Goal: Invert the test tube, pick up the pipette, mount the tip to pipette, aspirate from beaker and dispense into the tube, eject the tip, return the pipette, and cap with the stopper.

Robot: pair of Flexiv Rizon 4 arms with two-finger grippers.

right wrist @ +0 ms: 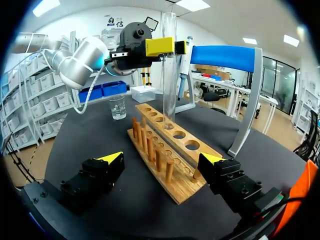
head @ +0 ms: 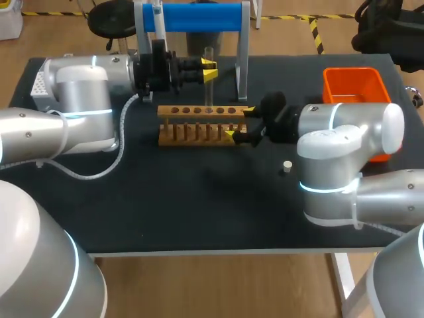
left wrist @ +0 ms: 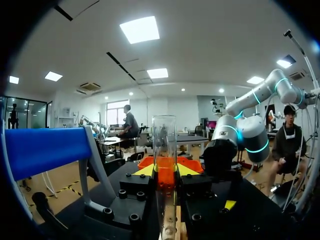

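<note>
A clear test tube [head: 208, 83] stands upright with its lower end at a hole of the wooden rack [head: 199, 126]. My left gripper [head: 209, 69] is shut on the tube high up; the left wrist view shows the tube [left wrist: 164, 150] between the yellow tips of this gripper [left wrist: 165, 172]. My right gripper [head: 239, 122] is open, its fingers on either side of the rack's right end. In the right wrist view the rack [right wrist: 165, 150] runs out ahead of the right gripper [right wrist: 161, 160], with the tube [right wrist: 169, 70] held by the left gripper [right wrist: 165, 46]. The pipette [right wrist: 185, 55] hangs on the blue stand [head: 199, 16].
A small glass beaker [right wrist: 118, 107] stands past the rack's far end. A small white stopper [head: 287, 167] lies on the dark table right of centre. An orange bin [head: 354, 86] sits at the back right.
</note>
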